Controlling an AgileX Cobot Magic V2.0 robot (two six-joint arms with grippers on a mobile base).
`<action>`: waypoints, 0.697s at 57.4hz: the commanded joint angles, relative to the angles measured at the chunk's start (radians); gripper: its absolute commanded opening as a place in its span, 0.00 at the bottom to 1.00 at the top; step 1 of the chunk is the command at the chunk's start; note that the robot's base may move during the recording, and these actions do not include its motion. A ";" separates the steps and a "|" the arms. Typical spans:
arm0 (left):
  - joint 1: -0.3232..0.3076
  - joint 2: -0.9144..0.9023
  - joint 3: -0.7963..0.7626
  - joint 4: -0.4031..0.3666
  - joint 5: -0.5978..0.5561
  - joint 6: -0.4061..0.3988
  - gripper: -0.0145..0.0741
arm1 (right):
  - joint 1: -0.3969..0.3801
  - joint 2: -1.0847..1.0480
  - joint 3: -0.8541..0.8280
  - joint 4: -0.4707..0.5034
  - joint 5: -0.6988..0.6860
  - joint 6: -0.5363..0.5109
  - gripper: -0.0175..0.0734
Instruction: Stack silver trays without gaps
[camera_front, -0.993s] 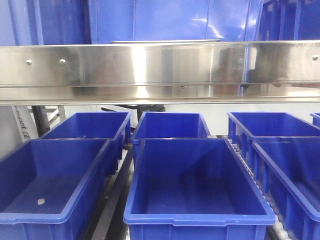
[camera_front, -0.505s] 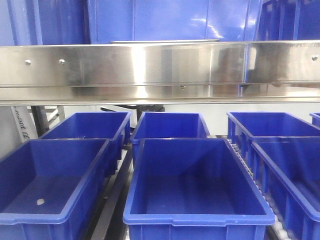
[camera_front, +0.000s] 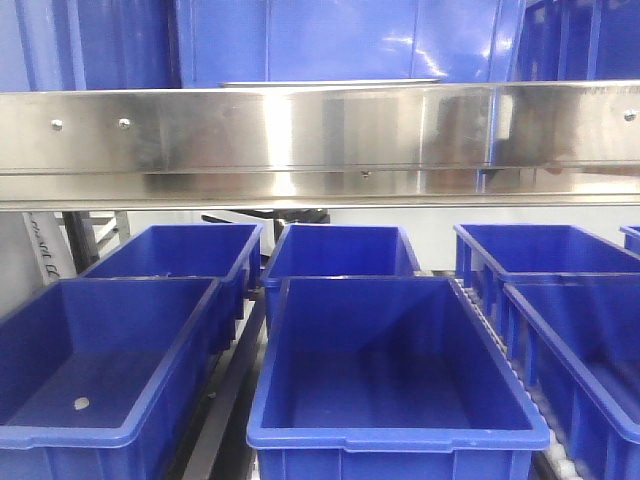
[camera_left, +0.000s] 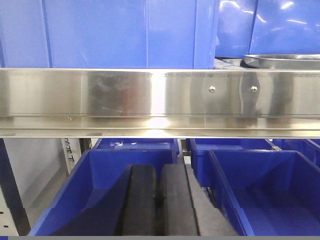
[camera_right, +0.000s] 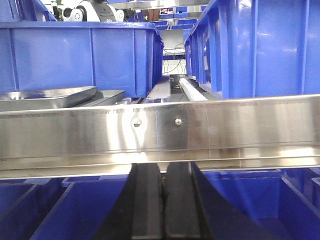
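Both arms hung low in front of the rack, below the long brushed-steel rack beam (camera_front: 320, 145), so the work looked to be at its approach stage, with no tray yet touched. The left tool (camera_left: 160, 205) showed its two black fingers pressed together with only a thin seam between them and nothing held; the right tool (camera_right: 164, 202) stood the same way, closed and empty.

The shallow shiny stainless-steel trays (camera_right: 47, 97) lay on the upper shelf just behind the beam, in front of the deep blue plastic upper bins (camera_right: 85, 55). One rim showed at the upper right of the left wrist view (camera_left: 282, 61), and a thin silver edge peeped over the beam in the front view (camera_front: 330, 82). Deep blue plastic bins (camera_front: 395, 370) filled the lower level.

The next move likely called for raising an arm above the beam, spreading its fingers, and taking one tray by its rolled rim so it could be nested squarely.
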 joint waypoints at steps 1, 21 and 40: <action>-0.007 -0.006 -0.002 -0.008 0.000 0.003 0.16 | -0.005 -0.008 0.000 0.000 -0.011 -0.005 0.10; -0.007 -0.006 -0.002 -0.056 0.000 0.079 0.16 | -0.005 -0.008 0.000 0.000 -0.011 -0.005 0.10; -0.007 -0.006 -0.002 -0.040 -0.050 0.079 0.16 | -0.005 -0.008 0.000 0.000 -0.011 -0.005 0.10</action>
